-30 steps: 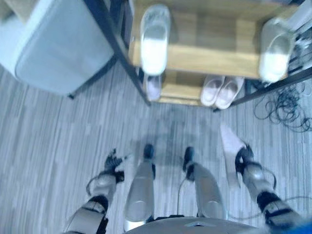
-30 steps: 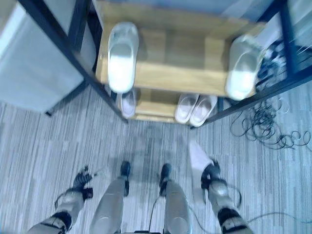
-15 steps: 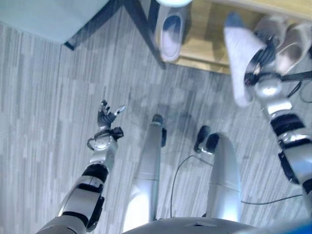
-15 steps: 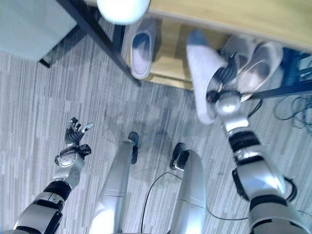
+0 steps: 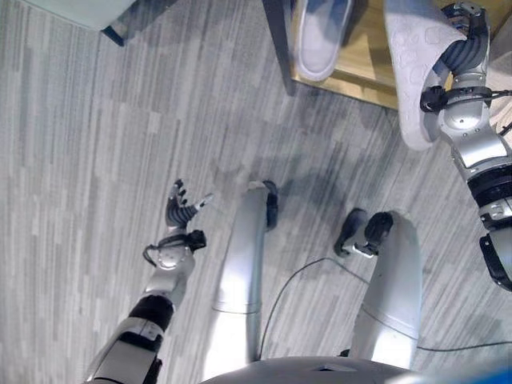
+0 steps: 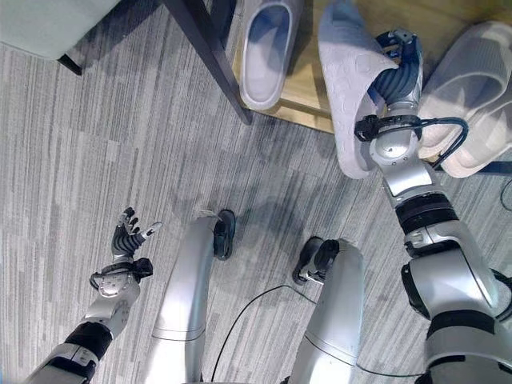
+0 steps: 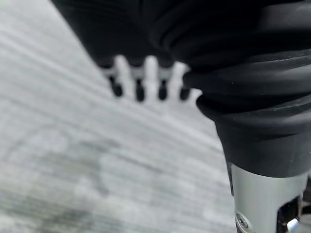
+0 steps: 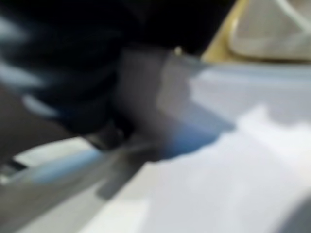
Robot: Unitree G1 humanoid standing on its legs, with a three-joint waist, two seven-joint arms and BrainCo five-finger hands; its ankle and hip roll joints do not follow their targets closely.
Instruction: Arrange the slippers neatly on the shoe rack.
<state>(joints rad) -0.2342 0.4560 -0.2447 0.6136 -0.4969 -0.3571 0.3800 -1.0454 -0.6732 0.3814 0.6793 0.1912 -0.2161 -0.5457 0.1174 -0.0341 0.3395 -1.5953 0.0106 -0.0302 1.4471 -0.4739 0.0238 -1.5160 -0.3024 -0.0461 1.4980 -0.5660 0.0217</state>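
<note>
the left hand hangs low over the floor on the robot's left, fingers spread and relaxed, holding nothing and well apart from the rack. at the far left a pale grey box stands on dark legs beside the shoe rack, whose dark post slants down to the floor. just right of that post one slipper already lies on the wooden bottom shelf, its heel end hanging a little over the front edge. next comes the carried slipper, upper and outer side turned toward the camera, held up at the shelf's front edge; the right hand has its fingers curled round it. at the far right a pair of slippers sits side by side on the same shelf.

judging by this, the task looks well along: three slippers are on the low shelf and the one in hand is the piece left to place, most likely in the gap between the single slipper and the pair. it is not yet set down.

the floor is grey striped carpet, flat, with a thin dark cable lying across it by the robot's feet.
</note>
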